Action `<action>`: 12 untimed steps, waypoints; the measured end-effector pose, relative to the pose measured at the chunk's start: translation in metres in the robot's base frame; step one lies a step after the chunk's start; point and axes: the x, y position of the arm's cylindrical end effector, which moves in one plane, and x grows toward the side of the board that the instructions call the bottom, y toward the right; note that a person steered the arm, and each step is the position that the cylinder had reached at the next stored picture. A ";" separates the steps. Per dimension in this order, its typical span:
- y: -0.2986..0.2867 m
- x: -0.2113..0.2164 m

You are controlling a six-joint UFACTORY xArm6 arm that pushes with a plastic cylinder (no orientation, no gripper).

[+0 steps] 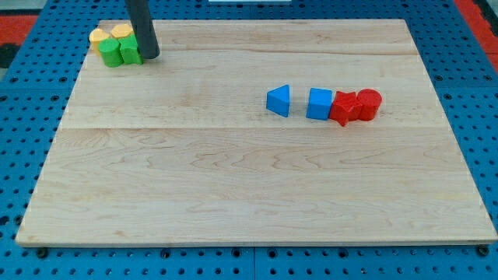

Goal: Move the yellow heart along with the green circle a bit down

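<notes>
At the board's top left corner a tight cluster holds two yellow blocks and two green ones. The yellow block at the far left (99, 36) looks like the heart; a second yellow block (121, 31) sits to its right. Below them are the green circle (112, 53) and another green block (130, 52). My tip (149, 56) is the lower end of the dark rod and stands just to the right of the green block, touching or nearly touching it.
A blue triangle (278, 101), a blue cube-like block (319, 103), a red block (343, 108) and a red round block (369, 104) lie in a row right of the middle. The wooden board (233, 187) rests on a blue pegboard.
</notes>
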 end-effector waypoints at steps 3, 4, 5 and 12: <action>0.007 0.000; 0.012 0.000; 0.052 0.000; 0.020 -0.090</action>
